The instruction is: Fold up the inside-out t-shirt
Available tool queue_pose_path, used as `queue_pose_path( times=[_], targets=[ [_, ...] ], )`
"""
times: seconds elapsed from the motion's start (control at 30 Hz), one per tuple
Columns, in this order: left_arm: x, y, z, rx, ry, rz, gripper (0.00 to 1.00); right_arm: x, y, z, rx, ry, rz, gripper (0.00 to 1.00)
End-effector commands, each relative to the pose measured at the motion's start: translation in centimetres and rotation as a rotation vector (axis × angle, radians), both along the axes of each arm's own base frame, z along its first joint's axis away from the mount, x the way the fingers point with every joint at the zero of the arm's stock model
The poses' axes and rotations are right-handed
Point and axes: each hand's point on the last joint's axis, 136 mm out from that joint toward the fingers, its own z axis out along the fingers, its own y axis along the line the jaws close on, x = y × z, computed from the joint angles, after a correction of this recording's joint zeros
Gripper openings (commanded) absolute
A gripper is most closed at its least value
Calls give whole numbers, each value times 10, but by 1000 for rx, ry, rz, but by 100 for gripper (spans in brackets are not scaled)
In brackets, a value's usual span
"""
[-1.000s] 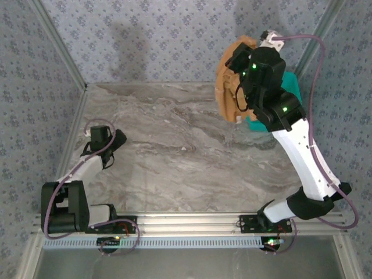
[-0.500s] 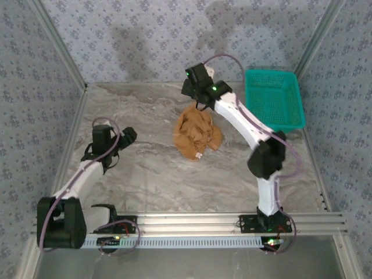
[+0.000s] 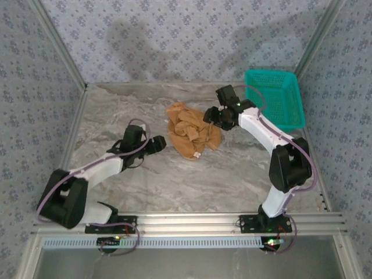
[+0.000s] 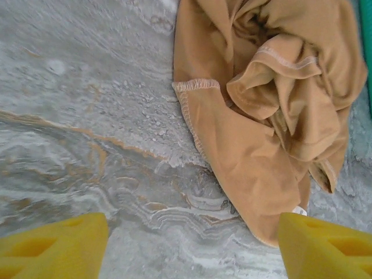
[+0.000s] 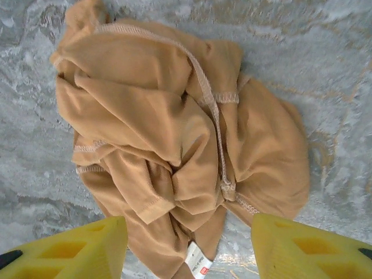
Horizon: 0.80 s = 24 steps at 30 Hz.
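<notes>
1 second ago the right hand held the t-shirt bunched up high over the teal basket at the far right. Half a second ago the cloth already lay on the table, and it is in nearly the same spot now, a crumpled heap in the middle, slightly toward the far side. Since then the right hand has drawn back to the heap's right edge, and the left hand has swung in from the left to sit just beside the heap.

Both hands are released. In each wrist view we see 2 yellow fingers spread wide with nothing pinched between them, those of the right hand over the cloth.

A small white label sticks out at the heap's near edge. It carries a red mark, but we cannot read any writing on it.
</notes>
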Motion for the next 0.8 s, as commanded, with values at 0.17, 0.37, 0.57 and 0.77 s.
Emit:
queue_pose_path(
  times=[0.17, 0.37, 0.57, 0.77],
  targets=[
    [48, -48, -8, -153, 39, -25, 64, -3, 59, -40, 126, 54, 119, 56],
    [62, -74, -30, -155, 96, -50, 60, 0, 74, -75, 109, 113, 122, 56],
    [64, -84, -57, -126, 153, -67, 33, 11, 75, -94, 113, 134, 101, 34],
    [69, -64, -30, -64, 127, -35, 0, 15, 65, -52, 123, 93, 132, 0]
  ],
)
